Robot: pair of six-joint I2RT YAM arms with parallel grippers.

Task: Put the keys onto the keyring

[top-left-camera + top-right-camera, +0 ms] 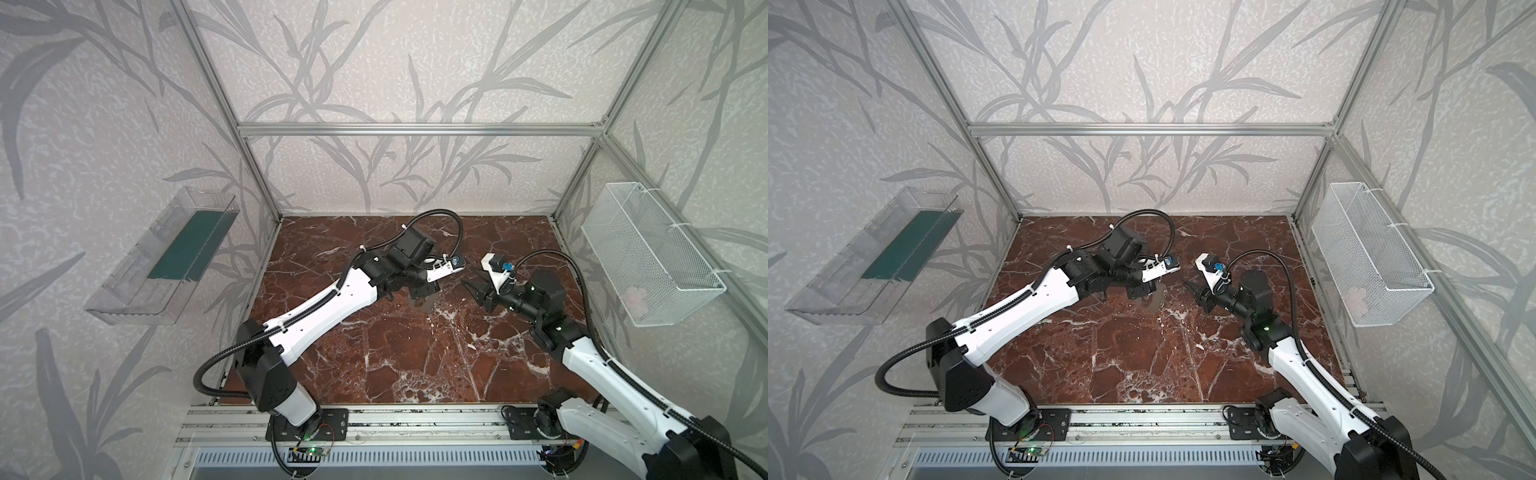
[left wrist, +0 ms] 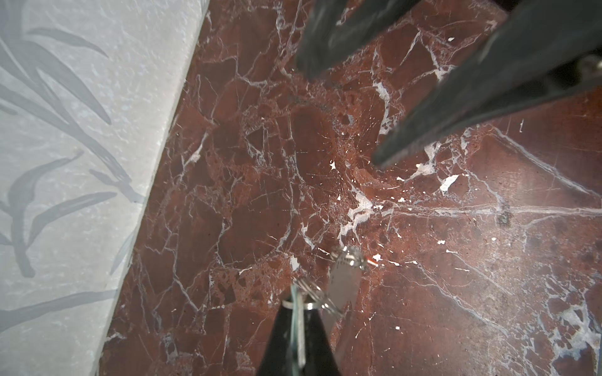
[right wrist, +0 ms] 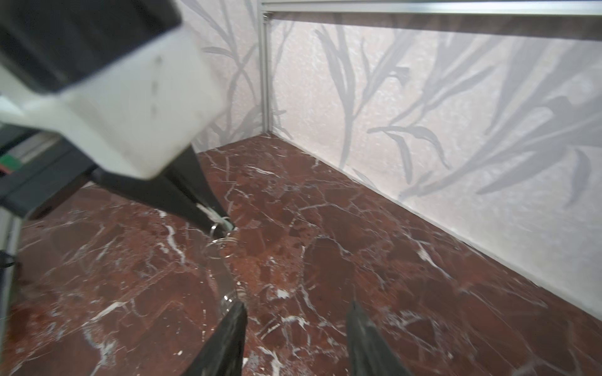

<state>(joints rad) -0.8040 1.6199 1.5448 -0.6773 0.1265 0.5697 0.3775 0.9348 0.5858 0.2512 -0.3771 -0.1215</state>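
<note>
In the left wrist view my left gripper (image 2: 298, 306) is shut on a thin greyish plate seen edge-on, which I take for the keyring (image 2: 299, 328). Small wire rings (image 2: 314, 291) hang off it and carry a flat silver-grey piece (image 2: 342, 283), apparently one of the keys. A red-orange speck (image 2: 371, 260) shows at its far end. The same hanging piece (image 3: 223, 273) shows in the right wrist view. My right gripper (image 3: 297, 312) is open and empty, with one fingertip (image 3: 239, 314) close beside the lower ring (image 3: 229, 298). In both top views the grippers (image 1: 422, 296) (image 1: 467, 277) face each other above mid-table.
The red marble tabletop (image 1: 395, 353) lies under both arms. A clear plastic bin (image 1: 162, 257) hangs on the left wall. A white wire basket (image 1: 652, 253) hangs on the right wall. The back wall (image 3: 456, 130) and a corner post (image 3: 265, 71) stand well behind the grippers.
</note>
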